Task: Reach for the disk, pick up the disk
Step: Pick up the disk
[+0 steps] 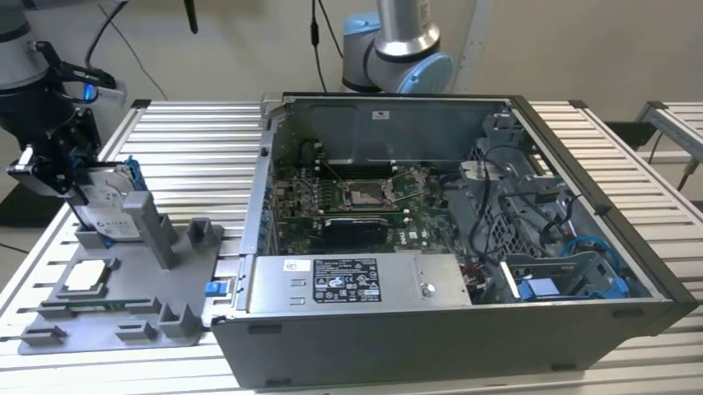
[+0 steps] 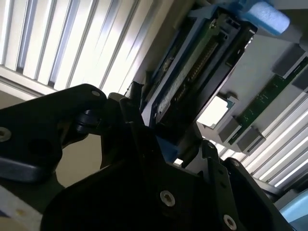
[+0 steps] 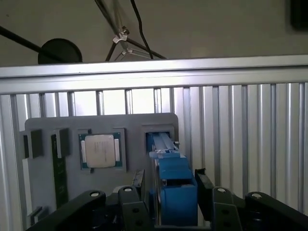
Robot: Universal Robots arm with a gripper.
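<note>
**Silver-grey disk upright in its slot, gripper astride it**

Silver-grey disk (image 1: 107,206) stands on edge at the exterior view's left, its white label facing the camera and a blue rail along its far edge. You can see its lower end seated in a slot of the grey fixture (image 1: 165,317), so it has not been lifted out. In the first wrist view you meet the disk (image 3: 175,192) edge-on, blue plastic foremost, running away into the slot. In the second wrist view the disk (image 2: 192,67) shows its dark underside and a row of connector pins.

Gripper (image 1: 66,177) is down on the disk from the exterior view's left. In both wrist views its black body flanks the disk on either side, with the gripper (image 3: 171,185) (image 2: 173,139) centred on it. It is not clamped on the disk but merely astride it.

Around it, note:
- 1 small square silver chip (image 1: 88,277) (image 3: 99,150) lying flat in a recess of the fixture, beside the disk's slot.
- 1 narrow green circuit strip (image 3: 58,171) lying along the fixture, on the chip's other side.
- Slatted aluminium table (image 1: 187,140) under everything.
- Open computer case (image 1: 439,354) just beside the fixture, at the exterior view's right, with a green motherboard (image 1: 296,206) inside and a grey labelled box (image 1: 439,280) at its near wall.
- Silver and light-blue robot joint (image 1: 401,41) beyond the case's back wall.
</note>
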